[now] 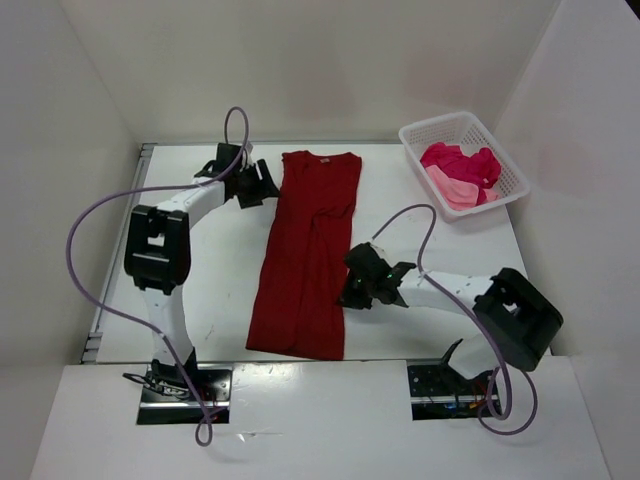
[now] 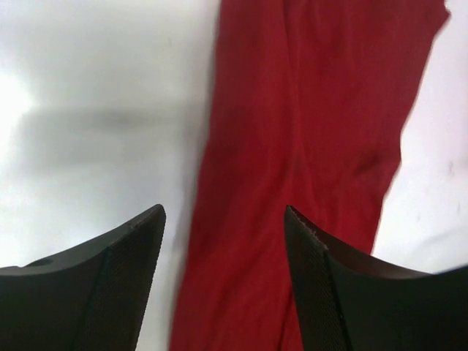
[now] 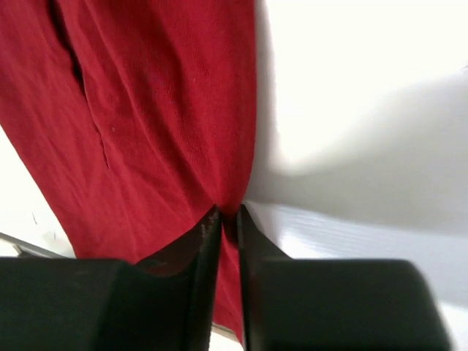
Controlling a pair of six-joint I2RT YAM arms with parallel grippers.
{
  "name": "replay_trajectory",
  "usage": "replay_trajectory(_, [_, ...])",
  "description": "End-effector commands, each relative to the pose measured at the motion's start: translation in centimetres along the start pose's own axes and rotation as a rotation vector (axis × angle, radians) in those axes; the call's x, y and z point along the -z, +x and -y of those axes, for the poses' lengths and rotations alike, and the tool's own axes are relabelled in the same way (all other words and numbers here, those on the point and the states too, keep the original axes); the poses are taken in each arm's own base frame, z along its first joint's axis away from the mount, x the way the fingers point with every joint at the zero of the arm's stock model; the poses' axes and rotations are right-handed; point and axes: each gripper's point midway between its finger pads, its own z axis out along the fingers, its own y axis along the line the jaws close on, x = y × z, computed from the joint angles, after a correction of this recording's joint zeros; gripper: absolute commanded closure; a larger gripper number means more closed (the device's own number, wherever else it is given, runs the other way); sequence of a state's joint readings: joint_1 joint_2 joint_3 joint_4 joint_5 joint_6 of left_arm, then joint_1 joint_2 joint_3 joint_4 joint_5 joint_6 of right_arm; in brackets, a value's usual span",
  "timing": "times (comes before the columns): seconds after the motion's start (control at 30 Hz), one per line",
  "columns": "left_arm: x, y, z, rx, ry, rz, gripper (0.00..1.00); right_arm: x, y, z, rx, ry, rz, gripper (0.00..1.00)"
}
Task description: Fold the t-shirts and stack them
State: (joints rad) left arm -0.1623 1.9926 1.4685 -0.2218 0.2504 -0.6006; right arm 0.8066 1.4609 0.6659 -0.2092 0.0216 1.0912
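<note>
Dark red cloth t-shirt (image 1: pixel 305 255) lying as a long narrow strip mid-table, right gripper (image 3: pixel 228 212) pinching its right edge, left gripper (image 2: pixel 223 219) spread wide by the collar end, light pink t-shirt (image 1: pixel 455 190) and magenta-crimson t-shirt (image 1: pixel 460 160) bunched, seemingly tangled, in white plastic lattice basket (image 1: pixel 440 124), far right.

You see a soft dark red cloth shirt (image 2: pixel 307 146) lying on the smooth white table (image 2: pixel 95 88). Your left gripper (image 2: pixel 224 212) is wide apart, one black finger over the shirt and one just left of it.
</note>
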Motion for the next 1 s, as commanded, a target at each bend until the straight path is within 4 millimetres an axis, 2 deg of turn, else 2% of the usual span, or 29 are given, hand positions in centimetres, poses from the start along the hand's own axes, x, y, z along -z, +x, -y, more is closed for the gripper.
replay_trajectory(0.0, [-3.1, -2.6, 0.1, -0.041, 0.008, 0.057, 0.26, 1.2, -1.3, 1.6, 0.03, 0.026, 0.026, 0.79])
replay_trajectory(0.03, [-3.6, -3.9, 0.9, -0.05, 0.034, 0.074, 0.26, 1.5, -1.5, 1.7, 0.032, 0.022, 0.021, 0.71])
replay_trajectory(0.07, [-5.4, -3.1, 0.1, -0.042, 0.03, 0.043, 0.25, 1.8, -1.6, 1.8, 0.047, 0.018, 0.018, 0.67])
replay_trajectory(0.1, [-6.2, -3.4, 0.0, -0.042, 0.031, 0.044, 0.25, 1.8, -1.6, 1.9, 0.056, 0.018, 0.018, 0.62])
replay_trajectory(0.13, [-6.5, -4.9, 1.7, -0.063, 0.067, 0.073, 0.25, 2.1, -2.0, 1.6, 0.049, 0.014, 0.026, 0.57])
replay_trajectory(0.17, [-8.3, -4.1, 0.7, -0.053, 0.05, 0.044, 0.26, 2.4, -2.0, 1.7, 0.062, 0.013, 0.027, 0.57])
replay_trajectory(0.23, [-9.6, -4.2, 1.4, -0.062, 0.078, 0.032, 0.3, 2.7, -2.0, 1.4, 0.075, -0.004, 0.025, 0.57])
replay_trajectory(0.3, [-11.1, -5.2, 1.9, -0.056, 0.1, 0.043, 0.44, 3.0, -1.7, 1.0, 0.075, -0.024, 0.01, 0.56])
replay_trajectory(0.33, [-12.4, -4.8, 1.2, -0.053, 0.094, 0.032, 0.5, 3.0, -1.7, 1.0, 0.075, -0.024, 0.01, 0.56])
replay_trajectory(0.37, [-12.8, -4.6, 1.7, -0.057, 0.096, 0.022, 0.58, 3.0, -1.9, 0.8, 0.068, -0.035, 0.01, 0.56])
replay_trajectory(0.4, [-12.7, -6.3, 2.7, -0.069, 0.116, 0.056, 0.7, 2.8, -2.0, 0.8, 0.068, -0.036, 0.011, 0.56])
replay_trajectory(0.43, [-13.6, -5.8, 2.2, -0.053, 0.105, 0.037, 0.76, 2.8, -1.8, 0.7, 0.068, -0.041, 0.003, 0.56])
replay_trajectory(0.5, [-14.0, -6.8, 2.5, -0.046, 0.104, 0.061, 0.87, 2.6, -1.9, 0.7, 0.068, -0.04, 0.002, 0.56])
replay_trajectory(0.53, [-14.2, -7.9, 2.8, -0.038, 0.104, 0.094, 0.89, 2.3, -2.1, 1.1, 0.074, -0.028, 0.002, 0.56])
replay_trajectory(0.57, [-14.0, -8.8, 2.1, -0.02, 0.087, 0.109, 0.91, 2.4, -2.8, 1.0, 0.07, -0.03, 0.016, 0.56])
replay_trajectory(0.6, [-14.4, -8.9, 1.8, -0.007, 0.076, 0.113, 0.93, 2.3, -3.5, 0.9, 0.071, -0.034, 0.028, 0.56])
replay_trajectory(0.63, [-13.6, -10.8, 1.8, 0.024, 0.086, 0.15, 0.96, 2.0, -4.0, 1.5, 0.073, -0.022, 0.028, 0.56])
replay_trajectory(0.67, [-13.6, -11.4, 0.2, 0.058, 0.059, 0.16, 0.97, 2.2, -4.7, 1.2, 0.077, -0.03, 0.042, 0.56])
replay_trajectory(0.73, [-13.1, -12.6, -0.8, 0.091, 0.044, 0.184, 0.97, 1.9, -5.6, 0.6, 0.102, -0.034, 0.043, 0.56])
replay_trajectory(0.77, [-13.1, -12.4, -0.5, 0.089, 0.06, 0.173, 0.91, 2.0, -5.6, 0.5, 0.112, -0.032, 0.043, 0.56])
replay_trajectory(0.87, [-11.9, -11.8, 0.0, 0.086, 0.083, 0.166, 0.63, 1.8, -5.2, 0.6, 0.12, -0.033, 0.019, 0.56])
replay_trajectory(0.9, [-10.5, -11.3, -0.5, 0.09, 0.08, 0.174, 0.46, 1.8, -5.1, 0.5, 0.12, -0.04, 0.01, 0.54])
replay_trajectory(0.93, [-9.7, -10.8, -0.7, 0.091, 0.072, 0.182, 0.37, 2.1, -5.1, 0.2, 0.122, -0.055, 0.01, 0.53])
replay_trajectory(0.97, [-6.6, -12.7, 1.0, 0.07, 0.091, 0.263, 0.23, 2.0, -4.8, 0.6, 0.133, -0.047, 0.004, 0.53])
